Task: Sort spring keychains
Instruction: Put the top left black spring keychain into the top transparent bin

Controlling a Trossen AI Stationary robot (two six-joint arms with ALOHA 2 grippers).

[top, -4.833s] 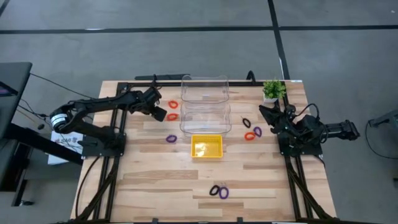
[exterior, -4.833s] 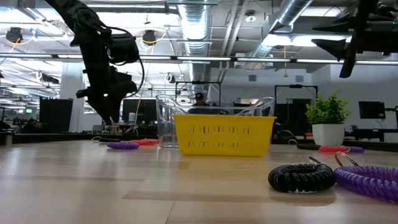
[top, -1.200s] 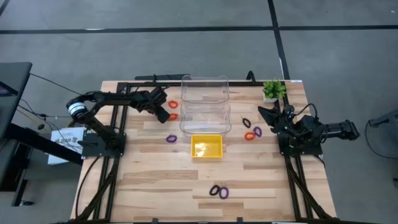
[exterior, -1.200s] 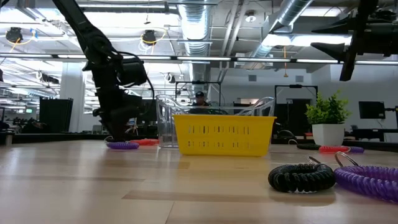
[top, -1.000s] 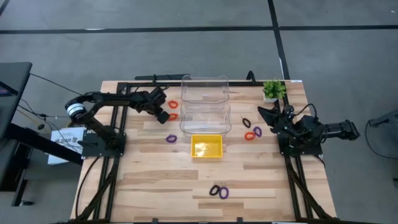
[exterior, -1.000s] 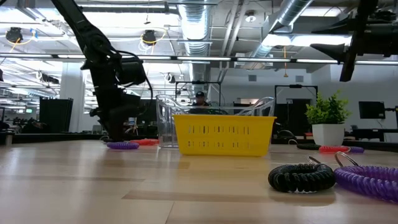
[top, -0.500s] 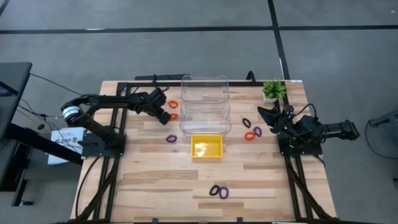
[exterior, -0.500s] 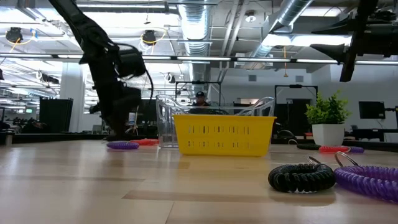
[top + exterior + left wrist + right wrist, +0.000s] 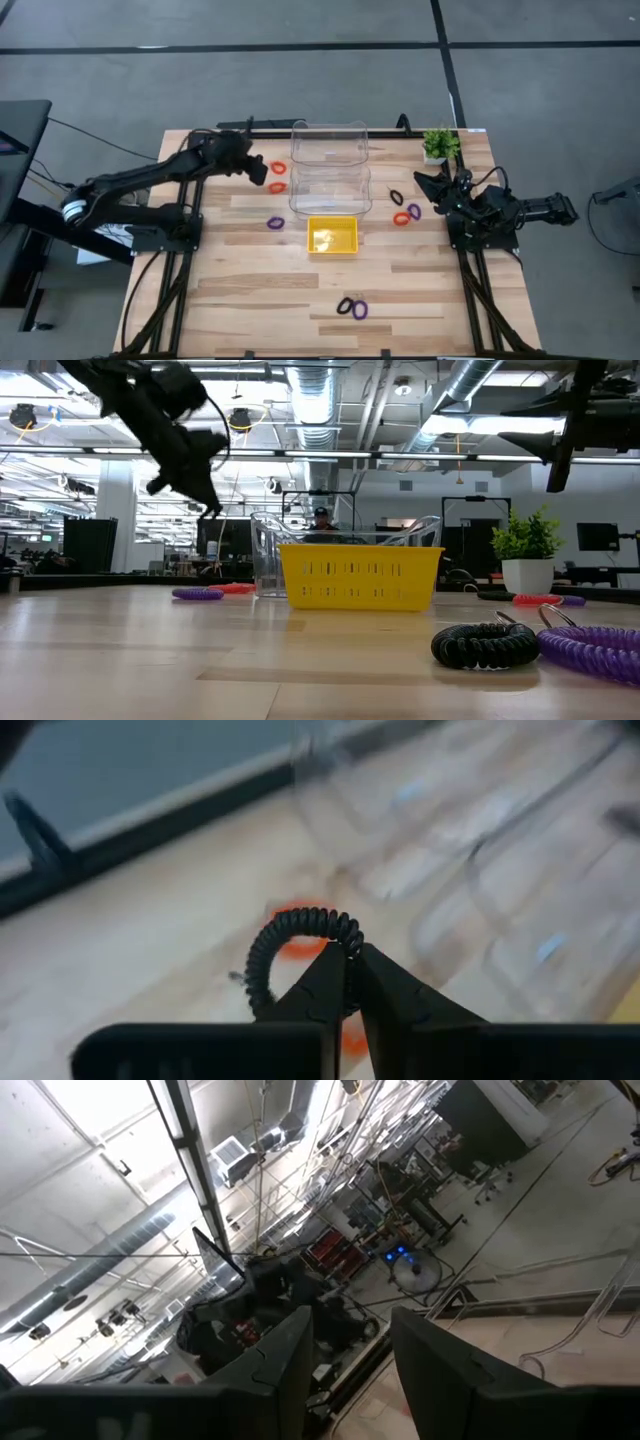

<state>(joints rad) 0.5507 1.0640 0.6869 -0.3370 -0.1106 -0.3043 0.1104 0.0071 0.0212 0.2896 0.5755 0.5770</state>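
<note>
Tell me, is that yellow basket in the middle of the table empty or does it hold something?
Empty. From above, the yellow basket shows only its bare yellow floor; no spring keychains lie inside. The nearest, a purple spring keychain, lies on the table beside it.

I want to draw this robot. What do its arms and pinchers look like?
Draw two thin, dark, jointed arms. The left arm has a white band at its elbow and loose black cables beside it. The left gripper ends in two black pointed fingers, like a beak. The right gripper has two flat, dark fingers.
</note>
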